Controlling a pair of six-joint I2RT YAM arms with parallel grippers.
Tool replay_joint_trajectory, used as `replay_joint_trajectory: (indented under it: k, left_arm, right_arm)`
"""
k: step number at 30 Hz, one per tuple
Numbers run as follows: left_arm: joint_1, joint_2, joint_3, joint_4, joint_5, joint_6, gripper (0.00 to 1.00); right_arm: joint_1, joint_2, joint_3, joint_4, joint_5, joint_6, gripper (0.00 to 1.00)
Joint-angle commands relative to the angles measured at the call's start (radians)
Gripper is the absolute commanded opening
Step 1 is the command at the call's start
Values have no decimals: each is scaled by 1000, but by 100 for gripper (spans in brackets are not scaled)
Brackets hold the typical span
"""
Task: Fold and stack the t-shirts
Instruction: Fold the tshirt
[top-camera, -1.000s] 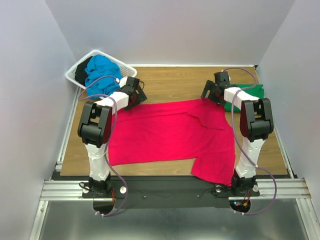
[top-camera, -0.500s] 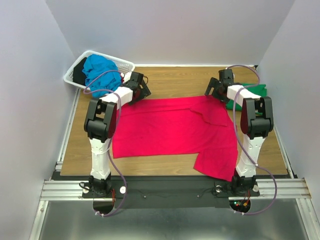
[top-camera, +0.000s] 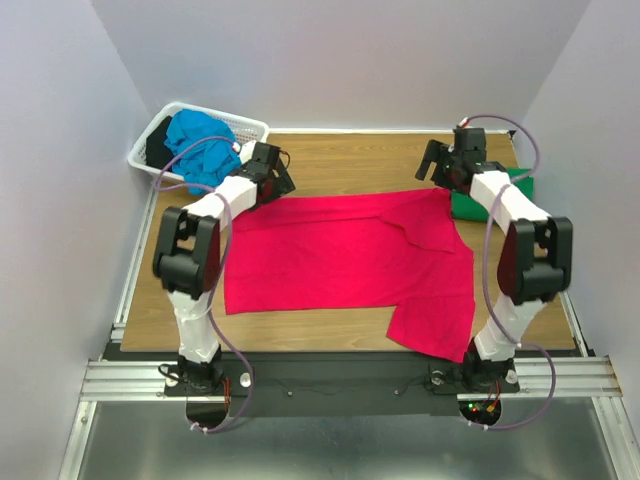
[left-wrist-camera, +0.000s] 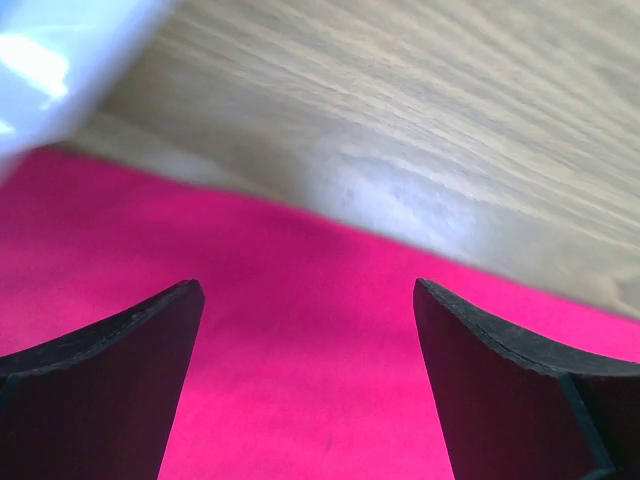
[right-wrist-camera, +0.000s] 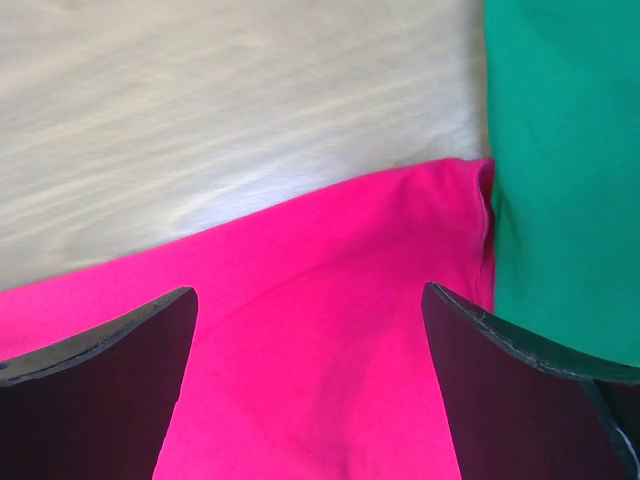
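Crimson-pink t-shirt lies just below the gaping left pincer and right pincer.

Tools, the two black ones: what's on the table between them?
Top view: only bare wooden table and the far edge of the pink t-shirt lie between the left tool and right tool.

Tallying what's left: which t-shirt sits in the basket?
The turquoise-blue t-shirt, bunched in the white basket; the crimson-pink one and the green one lie on the table.
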Motion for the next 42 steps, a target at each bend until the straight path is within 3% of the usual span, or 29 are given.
replay_joint_trajectory:
  k: [1, 5, 11, 16, 19, 23, 32, 42]
  left_arm:
    - [-23, -310, -98, 15, -58, 7, 98]
    - [-57, -516, -236, -16, -63, -22, 98]
    - [-59, -851, -640, -172, -137, -237, 99]
    - [-57, -1032, -823, -298, -169, -413, 99]
    - [-45, -1060, -867, -355, -198, -456, 98]
    - [-42, -1067, -903, -361, -169, -466, 98]
    - [-39, -994, -960, -315, -60, -490, 98]
    - [-39, -1028, -1003, -291, -51, -527, 99]
  right_arm:
    - [-8, -195, -76, 5, -77, 3, 100]
    - [-9, -408, -230, -50, -81, 67, 100]
    - [-8, -711, -574, -178, -34, 227, 100]
    - [-13, -913, -722, -297, -12, 319, 100]
    - [-11, -981, -771, -330, -69, 363, 100]
    - [-13, -1013, -811, -341, -34, 428, 100]
    - [-13, -992, -783, -341, 98, 445, 100]
    - [-11, -967, -766, -339, 107, 442, 100]
